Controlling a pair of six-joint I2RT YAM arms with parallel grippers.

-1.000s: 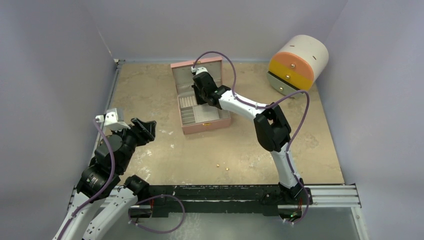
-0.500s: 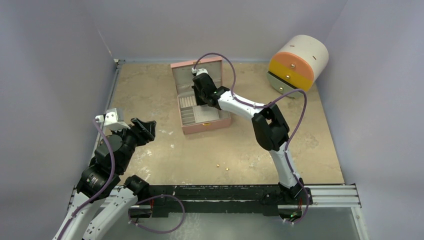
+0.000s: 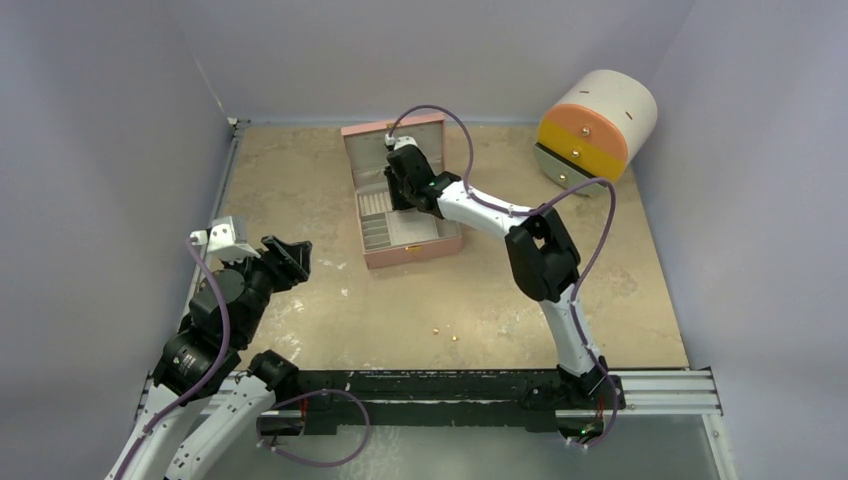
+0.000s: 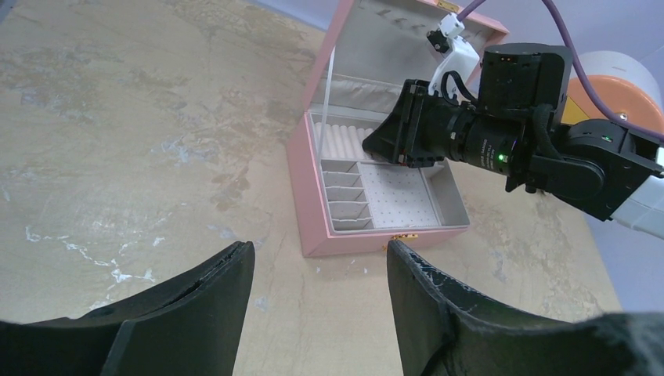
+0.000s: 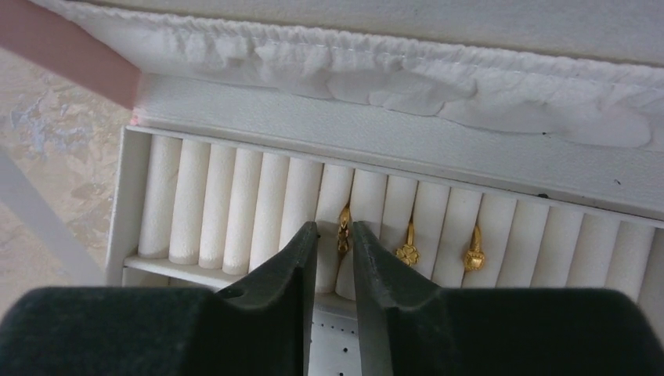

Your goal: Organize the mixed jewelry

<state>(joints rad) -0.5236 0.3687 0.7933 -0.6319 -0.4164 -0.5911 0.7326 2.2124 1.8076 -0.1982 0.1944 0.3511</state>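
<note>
Tiny, hard and slippery, the gold rings [image 5: 407,252], I'd say, want pinching across the band; three sit in the pink box's [image 3: 415,253] rolls [image 5: 235,204], right fingers [image 5: 294,266] slightly parted astride one, left fingers [image 4: 211,290] open, empty, two bits [image 3: 437,329] loose on the table [image 3: 300,180]

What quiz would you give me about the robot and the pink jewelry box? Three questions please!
1. True or false: the pink box has its lid open.
2. How many gold rings sit in the white ring rolls? A) two B) three C) five
3. Fill in: two tiny gold pieces lie loose on the ____, between the box and the arms' bases.

Key: 1. true. 2. B. 3. table.
</note>
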